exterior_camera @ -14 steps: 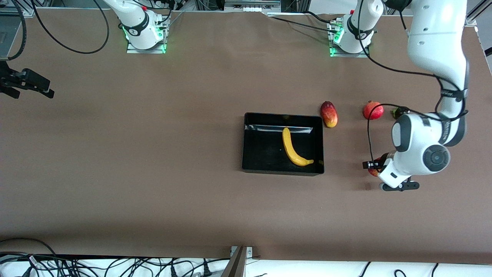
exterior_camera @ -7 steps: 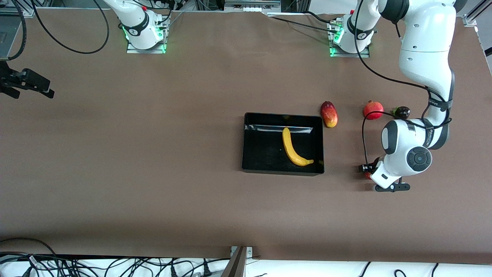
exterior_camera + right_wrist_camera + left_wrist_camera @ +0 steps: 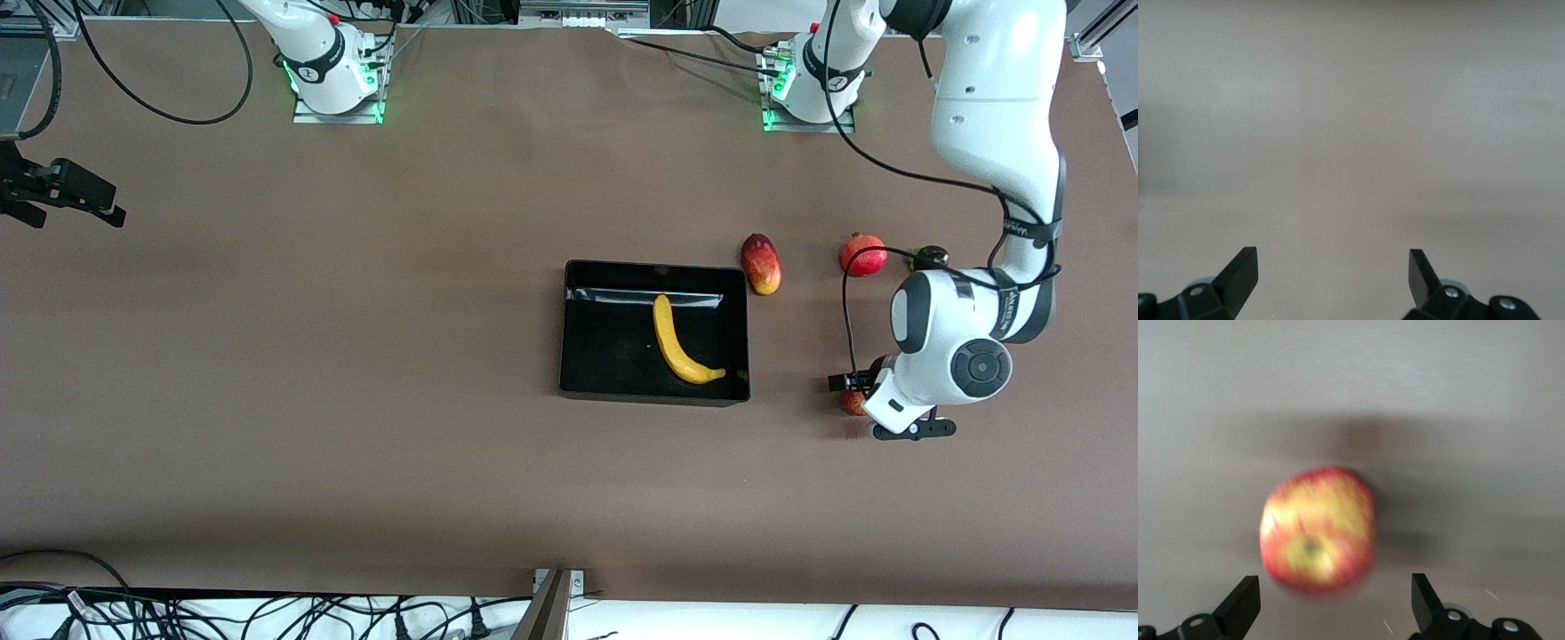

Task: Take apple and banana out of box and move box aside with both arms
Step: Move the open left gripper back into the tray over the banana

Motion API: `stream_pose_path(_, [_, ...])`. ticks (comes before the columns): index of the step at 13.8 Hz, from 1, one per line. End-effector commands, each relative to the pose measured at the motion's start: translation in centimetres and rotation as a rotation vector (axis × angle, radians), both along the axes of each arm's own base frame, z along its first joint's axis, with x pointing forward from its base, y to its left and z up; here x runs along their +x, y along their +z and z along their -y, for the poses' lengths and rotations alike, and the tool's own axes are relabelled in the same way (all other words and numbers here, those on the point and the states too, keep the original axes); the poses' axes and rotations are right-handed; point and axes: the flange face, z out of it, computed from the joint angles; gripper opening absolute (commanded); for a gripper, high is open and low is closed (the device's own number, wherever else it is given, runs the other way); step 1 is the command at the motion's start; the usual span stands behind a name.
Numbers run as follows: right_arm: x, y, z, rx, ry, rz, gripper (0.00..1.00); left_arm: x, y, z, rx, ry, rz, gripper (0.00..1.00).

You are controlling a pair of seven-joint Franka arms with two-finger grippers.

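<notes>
The red-yellow apple (image 3: 854, 403) lies on the table toward the left arm's end, beside the black tray (image 3: 569, 331). It is mostly hidden under the left arm's hand. My left gripper (image 3: 867, 393) hangs over it, open. In the left wrist view the apple (image 3: 1317, 528) sits just ahead of the gap between the two spread fingertips (image 3: 1243, 600), untouched. The yellow banana (image 3: 680, 342) lies in the tray. My right gripper (image 3: 1331, 267) is open and empty over bare table, at the right arm's end (image 3: 67, 191), where that arm waits.
A red-yellow mango (image 3: 762, 264) lies at the tray's corner that is farther from the front camera. A red pomegranate (image 3: 863, 255) and a small dark fruit (image 3: 931, 258) lie beside it, toward the left arm's end. Cables run along the table edges.
The left arm's hand shifted slightly toward the tray over the apple, then back a little. The apple, banana and tray have not moved. The right arm has not moved.
</notes>
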Motion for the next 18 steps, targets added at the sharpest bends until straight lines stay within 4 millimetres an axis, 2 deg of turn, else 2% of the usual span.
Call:
stream_pose_path(1, [0.2, 0.4, -0.2, 0.018, -0.011, -0.004, 1.0, -1.6, 6.8, 7.4, 0.029, 0.111, 0.018, 1.0])
stream_pose_path(3, [0.2, 0.4, -0.2, 0.018, -0.011, -0.004, 1.0, -3.0, 8.8, 14.6, 0.049, 0.185, 0.035, 1.0])
stream_pose_path(4, [0.2, 0.4, -0.2, 0.018, -0.011, -0.004, 1.0, -3.9, 8.9, 17.9, 0.063, 0.212, 0.045, 1.0])
stream_pose_path(6, [0.2, 0.4, -0.2, 0.018, -0.011, -0.004, 1.0, -5.1, 8.1, 21.7, 0.074, 0.247, 0.051, 1.0])
stream_pose_path(7, [0.2, 0.4, -0.2, 0.018, -0.011, -0.004, 1.0, -5.8, 6.6, 23.7, 0.051, 0.271, 0.026, 1.0])
stream_pose_path(12, [0.2, 0.4, -0.2, 0.018, -0.011, -0.004, 1.0, -5.8, 1.2, 27.1, 0.002, 0.331, 0.074, 1.0])
stream_pose_path(14, [0.2, 0.4, -0.2, 0.018, -0.011, -0.004, 1.0, -5.9, -0.8, 27.3, 0.005, 0.334, 0.079, 1.0])
stream_pose_path(16, [0.2, 0.4, -0.2, 0.018, -0.011, -0.004, 1.0, -6.5, -1.9, 28.2, -0.003, 0.338, 0.077, 1.0])
stream_pose_path(18, [0.2, 0.4, -0.2, 0.018, -0.011, -0.004, 1.0, -6.6, -2.7, 28.3, -0.001, 0.36, 0.068, 1.0])
